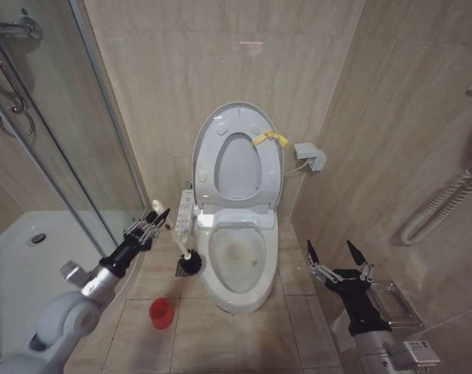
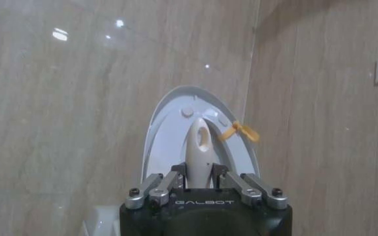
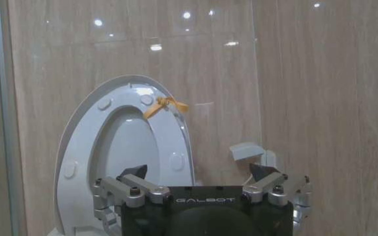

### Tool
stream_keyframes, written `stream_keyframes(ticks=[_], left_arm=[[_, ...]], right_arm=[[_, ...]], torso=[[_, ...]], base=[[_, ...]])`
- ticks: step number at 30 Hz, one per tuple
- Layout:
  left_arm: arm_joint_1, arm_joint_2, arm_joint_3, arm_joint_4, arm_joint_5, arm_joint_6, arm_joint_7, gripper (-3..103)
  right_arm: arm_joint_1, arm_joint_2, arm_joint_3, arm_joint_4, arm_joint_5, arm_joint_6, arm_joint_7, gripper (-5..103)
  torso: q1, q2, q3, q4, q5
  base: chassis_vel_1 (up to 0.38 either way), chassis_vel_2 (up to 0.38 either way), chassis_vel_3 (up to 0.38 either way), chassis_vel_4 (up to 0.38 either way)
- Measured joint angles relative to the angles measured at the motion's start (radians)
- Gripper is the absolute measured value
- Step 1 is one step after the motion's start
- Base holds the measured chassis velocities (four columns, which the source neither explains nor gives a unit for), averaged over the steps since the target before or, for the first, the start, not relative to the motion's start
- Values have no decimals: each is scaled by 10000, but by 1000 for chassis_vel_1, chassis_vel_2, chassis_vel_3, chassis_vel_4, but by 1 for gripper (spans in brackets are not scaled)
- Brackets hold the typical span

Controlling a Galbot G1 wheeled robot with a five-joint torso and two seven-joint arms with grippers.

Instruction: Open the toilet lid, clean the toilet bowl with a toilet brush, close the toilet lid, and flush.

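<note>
The toilet lid (image 1: 237,118) stands upright against the wall, the ring seat raised with it and a yellow tag (image 1: 269,139) on its edge. Below lies the toilet bowl (image 1: 236,257), white with yellowish-brown stains. My left gripper (image 1: 153,223) is left of the bowl, shut on the white handle (image 2: 200,147) of the toilet brush. The brush's dark head (image 1: 191,263) hangs low by the bowl's left side. Its red cup base (image 1: 161,312) sits on the floor tiles. My right gripper (image 1: 337,255) hovers open to the right of the bowl, its fingers (image 3: 131,173) spread wide.
A glass shower screen (image 1: 57,140) and a white shower tray (image 1: 26,257) fill the left. A long white remote panel (image 1: 184,212) hangs beside the toilet. A small grey box (image 1: 310,156) sits on the wall at the right, and a ribbed hose (image 1: 442,199) farther right.
</note>
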Motion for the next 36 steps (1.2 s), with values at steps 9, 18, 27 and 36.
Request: stream_keyframes(ticks=[9,18,27,36], left_arm=[[-2367,60,1692,1539,-93,-3,92,25],[-5034,-855,3932,4191,97,-246,-102,25],[-6512,-1854,5225,5439,264,-314,3,25],[-6867,-2439,5591,5695,347,-266,19,25]], right_arm=[[0,0,0,0,0,0,0,100],[0,0,-1,0,0,0,-1,100],[0,0,0,0,0,0,0,100],[1,0,0,0,0,0,0,100]], torso=[[0,0,0,-1,3],[-1,-1,-1,-5,3],[0,-1,0,-3,4],[0,-1,-1,-1,4]], base=[[0,0,0,0],[0,0,0,0],[0,0,0,0],[0,0,0,0]])
